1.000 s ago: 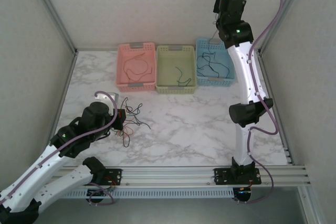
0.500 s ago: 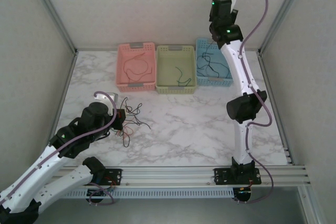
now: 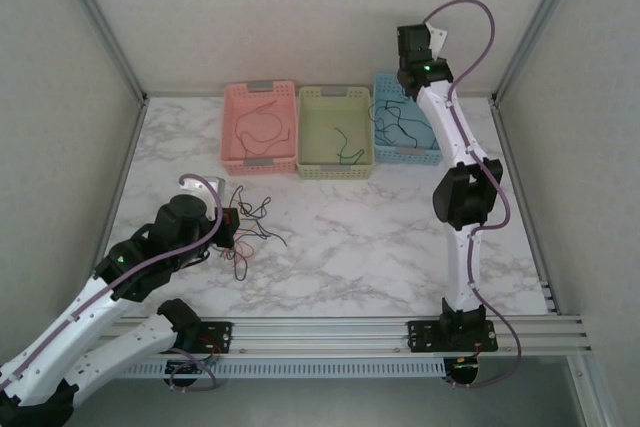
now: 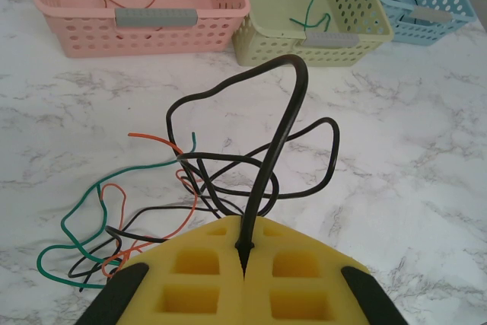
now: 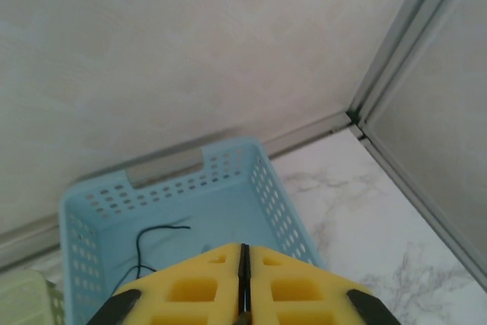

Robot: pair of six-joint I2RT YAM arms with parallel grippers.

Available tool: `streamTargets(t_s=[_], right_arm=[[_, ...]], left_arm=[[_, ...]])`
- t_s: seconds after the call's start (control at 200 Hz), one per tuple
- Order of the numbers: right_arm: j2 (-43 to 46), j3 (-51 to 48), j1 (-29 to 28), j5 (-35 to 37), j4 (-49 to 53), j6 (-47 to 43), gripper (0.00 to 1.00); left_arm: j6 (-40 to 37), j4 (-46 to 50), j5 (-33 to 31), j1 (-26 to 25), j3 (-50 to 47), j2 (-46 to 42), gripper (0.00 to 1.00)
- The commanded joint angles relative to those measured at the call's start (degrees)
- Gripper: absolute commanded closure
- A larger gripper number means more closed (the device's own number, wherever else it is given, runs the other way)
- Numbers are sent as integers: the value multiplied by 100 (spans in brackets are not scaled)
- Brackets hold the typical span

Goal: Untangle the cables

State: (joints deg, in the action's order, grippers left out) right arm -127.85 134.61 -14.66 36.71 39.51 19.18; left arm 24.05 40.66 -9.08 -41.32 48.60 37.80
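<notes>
At 8 o'clock on the marbled counter (image 3: 400, 237), left gripper (image 4: 245, 234), jaws clamped on a thin black wire (image 4: 283, 136), may drag the whole wire tangle (image 4: 199, 176); right gripper (image 5: 243, 253) jaws together.

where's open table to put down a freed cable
The widest bare marble lies between the cable clump and the right arm. A smaller bare patch sits left of the pink basket, toward the wall. It is crowded around the clump at the left tool, and along the back row with the green basket and blue basket.
</notes>
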Motion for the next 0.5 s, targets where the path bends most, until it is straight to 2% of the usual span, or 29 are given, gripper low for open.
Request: streamTargets(t_s=[0.0,0.345,0.496], right_arm=[[-73,-219,231,-211,248,585,89],[-25,-610,506,-294,461,728,89],[184,-1043,688,-327,342,867,93]], left_arm=[[44,41,46,-8,-87,-80,100],[51,35,46,-8,-96,-71,100],[52,34,47,-12,-92,-73,100]])
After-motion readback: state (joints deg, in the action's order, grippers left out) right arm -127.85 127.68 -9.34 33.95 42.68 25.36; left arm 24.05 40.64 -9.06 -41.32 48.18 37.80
